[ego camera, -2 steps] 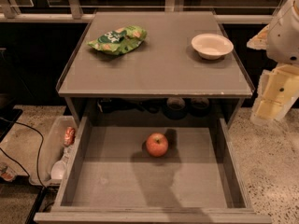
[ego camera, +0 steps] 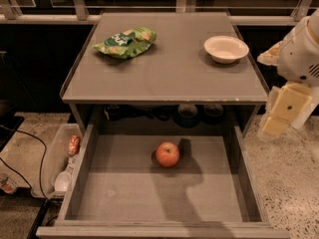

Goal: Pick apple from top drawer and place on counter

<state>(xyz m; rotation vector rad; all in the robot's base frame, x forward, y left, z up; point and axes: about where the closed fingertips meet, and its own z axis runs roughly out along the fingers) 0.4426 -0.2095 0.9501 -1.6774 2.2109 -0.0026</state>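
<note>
Midway on the floor of the open drawer (ego camera: 124, 198) sits the apple (ego camera: 167, 154), untouched. Off to the right hangs the gripper (ego camera: 281, 114), well apart; it is open. The approach seems pending: swing over the apple, then descend. Beyond, the table (ego camera: 169, 73) awaits.

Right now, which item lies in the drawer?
The red apple; snack bag and bowl sit on the counter. The gripper hangs right of the drawer.

Snack bag (ego camera: 124, 42), bowl (ego camera: 226, 49), perhaps a bin (ego camera: 51, 164)
</note>
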